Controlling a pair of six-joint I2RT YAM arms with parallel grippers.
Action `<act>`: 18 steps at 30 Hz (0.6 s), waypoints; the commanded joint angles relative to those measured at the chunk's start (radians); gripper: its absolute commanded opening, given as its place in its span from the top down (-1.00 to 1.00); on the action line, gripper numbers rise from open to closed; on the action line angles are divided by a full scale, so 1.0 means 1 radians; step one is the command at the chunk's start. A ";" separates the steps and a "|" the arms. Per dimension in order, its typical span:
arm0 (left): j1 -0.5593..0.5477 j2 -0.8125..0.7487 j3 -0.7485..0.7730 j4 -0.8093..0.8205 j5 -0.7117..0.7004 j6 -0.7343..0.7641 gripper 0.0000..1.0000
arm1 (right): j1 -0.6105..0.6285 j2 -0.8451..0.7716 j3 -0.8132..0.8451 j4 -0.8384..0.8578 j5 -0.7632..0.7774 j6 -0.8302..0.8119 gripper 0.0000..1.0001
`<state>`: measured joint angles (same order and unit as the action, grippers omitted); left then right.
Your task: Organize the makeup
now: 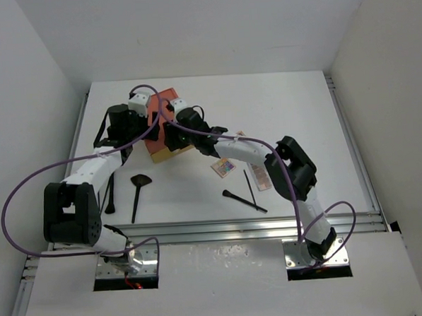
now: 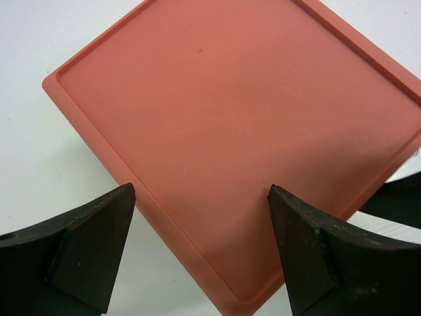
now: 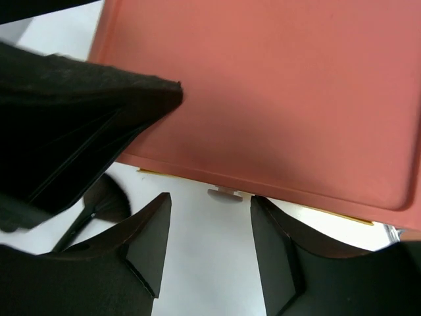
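A colourful square palette (image 1: 223,167) and a longer palette (image 1: 260,176) lie right of centre, partly under my right arm. A fan brush (image 1: 140,181) and another black brush (image 1: 110,193) lie at the left; the fan brush also shows in the right wrist view (image 3: 105,205). A thin pencil (image 1: 249,187) and a black brush (image 1: 245,201) lie near the front. My left gripper (image 1: 144,133) (image 2: 200,217) is open and empty over the orange box's lid. My right gripper (image 1: 169,142) (image 3: 210,214) is open and empty, its fingertips either side of the drawer's small handle (image 3: 223,193).
The orange-and-yellow drawer box (image 1: 167,111) (image 2: 237,131) (image 3: 276,92) stands at the back left of the white table. The left gripper's finger (image 3: 85,112) crosses the right wrist view. White walls close the sides; a metal rail (image 1: 215,232) runs along the front.
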<state>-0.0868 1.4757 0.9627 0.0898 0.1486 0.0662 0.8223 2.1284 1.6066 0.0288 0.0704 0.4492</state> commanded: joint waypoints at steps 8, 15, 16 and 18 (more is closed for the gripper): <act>-0.018 0.004 -0.039 0.051 0.012 -0.002 -0.74 | 0.015 0.048 0.085 0.069 0.109 -0.072 0.02; -0.018 0.005 -0.039 0.051 0.012 -0.002 -0.74 | 0.011 0.048 0.082 0.099 0.117 -0.102 0.05; -0.018 0.005 -0.039 0.051 0.012 -0.002 -0.74 | 0.012 0.047 0.081 0.105 0.118 -0.110 0.05; -0.018 0.005 -0.048 0.051 0.012 -0.002 -0.74 | 0.014 0.047 0.076 0.112 0.117 -0.118 0.13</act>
<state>-0.0921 1.4757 0.9356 0.1459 0.1497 0.0669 0.8288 2.1841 1.6409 0.0551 0.1646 0.3626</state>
